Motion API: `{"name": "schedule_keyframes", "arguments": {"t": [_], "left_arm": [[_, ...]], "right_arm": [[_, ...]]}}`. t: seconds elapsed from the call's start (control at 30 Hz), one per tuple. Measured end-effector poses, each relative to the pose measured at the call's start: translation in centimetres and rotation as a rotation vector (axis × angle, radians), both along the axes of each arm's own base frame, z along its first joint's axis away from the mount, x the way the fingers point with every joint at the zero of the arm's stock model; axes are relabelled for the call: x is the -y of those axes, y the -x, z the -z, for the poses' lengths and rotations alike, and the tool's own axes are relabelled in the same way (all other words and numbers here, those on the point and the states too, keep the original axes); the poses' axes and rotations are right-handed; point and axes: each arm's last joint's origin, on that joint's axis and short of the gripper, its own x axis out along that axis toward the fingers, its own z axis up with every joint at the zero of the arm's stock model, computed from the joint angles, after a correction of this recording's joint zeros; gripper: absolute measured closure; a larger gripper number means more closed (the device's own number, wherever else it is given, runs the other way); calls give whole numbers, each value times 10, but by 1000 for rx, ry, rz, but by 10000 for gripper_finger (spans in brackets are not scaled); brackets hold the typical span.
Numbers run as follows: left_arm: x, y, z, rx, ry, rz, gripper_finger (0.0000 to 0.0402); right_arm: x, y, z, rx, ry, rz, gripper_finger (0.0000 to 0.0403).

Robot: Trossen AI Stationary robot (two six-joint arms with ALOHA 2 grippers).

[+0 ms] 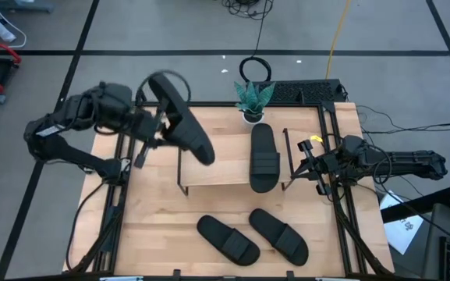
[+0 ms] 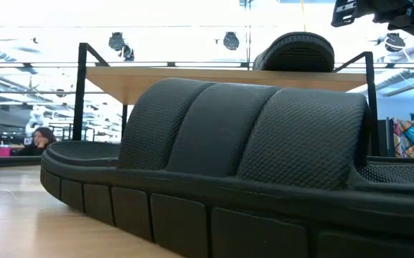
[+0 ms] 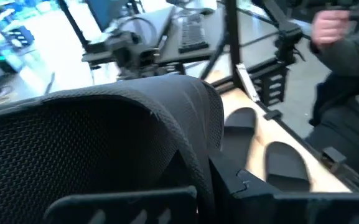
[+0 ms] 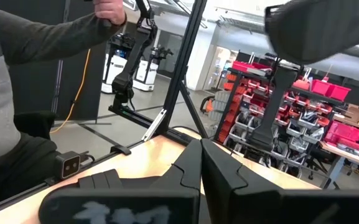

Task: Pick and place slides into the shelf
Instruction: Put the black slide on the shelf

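Slides are the whole game here, four black ribbed-strap ones, and they're spread around. One carried slide is up in the air, clamped in the left gripper, sticking out ahead of the fingers and angled down toward the near-left corner of the shelf. In the left wrist view that slide's mesh strap fills most of the frame right in front of the fingers, so the hold looks like it's on the strap or the edge just beside it, though the exact contact spot is hidden.

A second slide already lies on the shelf board, off to the far side from the left gripper and just beside the right gripper. Two more slides sit on the wooden tabletop in front of the shelf, side by side and angled.

Handling guess: these look like light foam, a bit flexible, with a textured strap that shouldn't be slippery. The strap arch looks like the best place to pinch, since the sole is wide and would flop.

The right gripper hangs at the shelf's right frame, holding nothing; its fingers look pressed together in its wrist view. A small potted plant stands behind the shelf. A person in a grey sleeve is beyond the table.
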Motion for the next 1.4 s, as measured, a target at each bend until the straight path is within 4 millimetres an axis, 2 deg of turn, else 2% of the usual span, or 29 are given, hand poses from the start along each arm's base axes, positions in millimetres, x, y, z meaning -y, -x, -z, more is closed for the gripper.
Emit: {"name": "schedule_keyframes", "arguments": {"t": [0.23,0.47,0.6,0.7,0.8,0.9,1.07,1.23,1.4], "left_arm": [[-35,12,0,12,39,19,401],[-48,8,10,-17,-41,107,401],[-53,-15,18,-25,-26,150,401],[-61,-42,40,-115,49,219,401],[-72,-71,63,-207,137,219,401],[-83,-91,81,-320,244,219,401],[-91,-107,99,-558,373,209,401],[-93,-117,103,-750,452,227,401],[-98,-129,107,-737,541,270,401]], "right_arm": [[0,0,0,0,1,0,403],[0,0,0,8,11,4,403],[0,0,-1,30,35,11,403],[0,0,-1,45,63,14,403],[0,0,-4,74,75,16,403],[0,1,-5,94,76,17,403],[0,0,-5,92,75,17,403],[0,-2,-4,78,73,16,403],[1,-4,-2,61,72,15,403]]}}
